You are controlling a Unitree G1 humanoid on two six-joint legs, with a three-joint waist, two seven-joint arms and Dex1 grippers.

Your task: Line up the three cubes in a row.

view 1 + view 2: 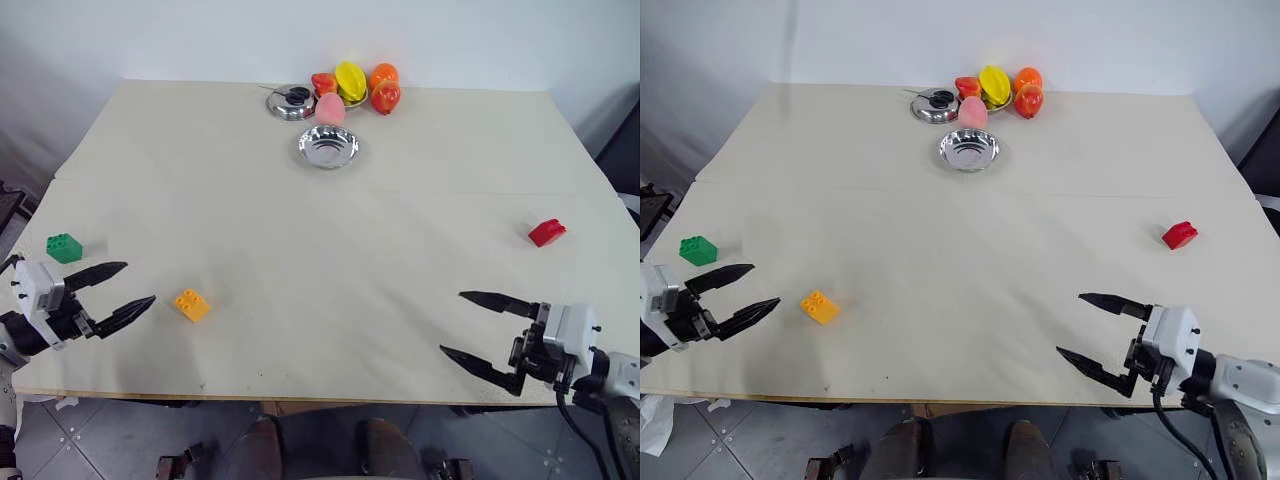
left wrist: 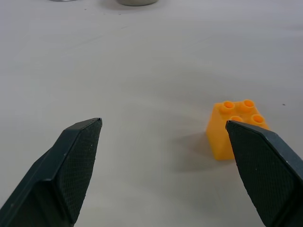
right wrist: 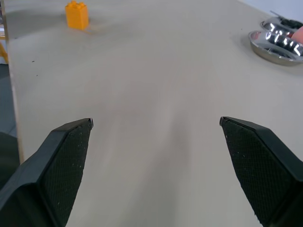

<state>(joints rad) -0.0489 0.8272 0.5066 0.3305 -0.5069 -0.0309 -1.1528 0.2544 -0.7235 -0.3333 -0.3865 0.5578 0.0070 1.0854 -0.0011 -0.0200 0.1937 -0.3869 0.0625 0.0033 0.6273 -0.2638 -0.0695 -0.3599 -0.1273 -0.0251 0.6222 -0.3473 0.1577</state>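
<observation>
Left eye view, far left, near edge: left gripper (image 1: 120, 287) hovering over the table (image 1: 300, 220), jaws spread wide, nothing between them, pointing toward the right. Just beyond it, close to the left edge, green cube (image 1: 64, 247), studs up. Right of the gripper tips, near but apart, orange-yellow cube (image 1: 192, 304), flat on the table, slightly turned. In the left wrist view, same cube (image 2: 235, 128) sitting just beyond one fingertip (image 2: 262, 165), not touched.

Centre, far side: steel bowl (image 1: 328, 146), empty, with a small lidded steel dish (image 1: 291, 103) behind it and a cluster of toy fruits (image 1: 355, 88) beside that.

Right side, mid-depth: red cube (image 1: 546, 232), alone, well apart from the other two. Near right corner: right gripper (image 1: 470, 325), jaws spread wide, empty, pointing left across the table, well short of the red cube.
</observation>
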